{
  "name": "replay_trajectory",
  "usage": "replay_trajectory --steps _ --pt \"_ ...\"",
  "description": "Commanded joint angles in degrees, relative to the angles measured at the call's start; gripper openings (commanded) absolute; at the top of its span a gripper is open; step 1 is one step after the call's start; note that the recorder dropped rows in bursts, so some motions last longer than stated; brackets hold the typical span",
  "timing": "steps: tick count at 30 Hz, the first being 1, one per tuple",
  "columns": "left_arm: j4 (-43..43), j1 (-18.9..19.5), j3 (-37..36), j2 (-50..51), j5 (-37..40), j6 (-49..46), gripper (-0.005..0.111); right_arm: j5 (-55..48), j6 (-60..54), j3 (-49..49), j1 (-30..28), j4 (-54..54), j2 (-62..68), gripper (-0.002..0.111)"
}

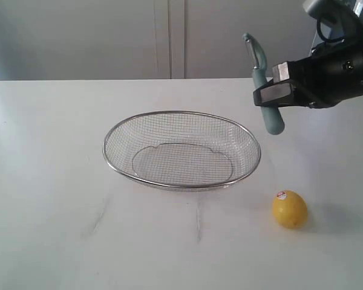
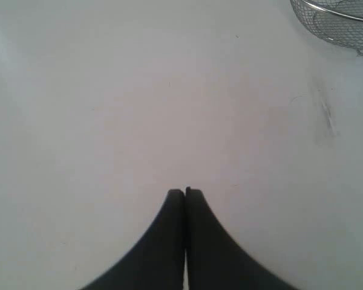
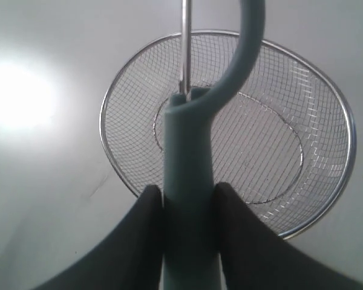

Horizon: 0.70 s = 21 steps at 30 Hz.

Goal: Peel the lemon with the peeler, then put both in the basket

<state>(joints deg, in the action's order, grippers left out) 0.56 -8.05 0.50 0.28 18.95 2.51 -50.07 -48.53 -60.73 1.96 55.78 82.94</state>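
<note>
Peeler (image 1: pixel 271 119) pinched in right fingers (image 3: pixel 136 241) — aloft beside basket (image 1: pixel 181 112) rim; lemon (image 1: pixel 290 209) apart.

On the right wrist camera I saw the right gripper (image 3: pixel 189 194) clamped on the peeler (image 3: pixel 187 145), its dark fingers (image 3: pixel 146 229) pressed against either side of the pale teal handle. The handle forked into a curved arm and a thin metal blade. Beyond it the basket (image 3: pixel 290 103) of silver mesh sat on the white table (image 3: pixel 48 217), with a bright glare (image 3: pixel 18 96) beside it.
</note>
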Motion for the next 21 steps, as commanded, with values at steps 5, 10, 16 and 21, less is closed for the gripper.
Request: replay_trajectory --steps 5,10,16,21 --pt "0.18 -0.02 -0.5 -0.28 0.15 0.15 0.0 2.57 0.1 0.15 -0.33 1.36 -0.14 0.0" --pt "0.19 -0.02 -0.5 -0.28 -0.05 0.15 0.0 2.57 0.22 0.15 -0.33 1.36 -0.14 0.0" --pt "0.19 -0.02 -0.5 -0.28 -12.43 0.15 0.0 2.57 0.22 0.15 -0.33 1.36 -0.14 0.0" --pt "0.19 -0.02 -0.5 -0.28 -18.16 0.15 0.0 2.46 0.2 0.15 -0.33 1.36 -0.14 0.0"
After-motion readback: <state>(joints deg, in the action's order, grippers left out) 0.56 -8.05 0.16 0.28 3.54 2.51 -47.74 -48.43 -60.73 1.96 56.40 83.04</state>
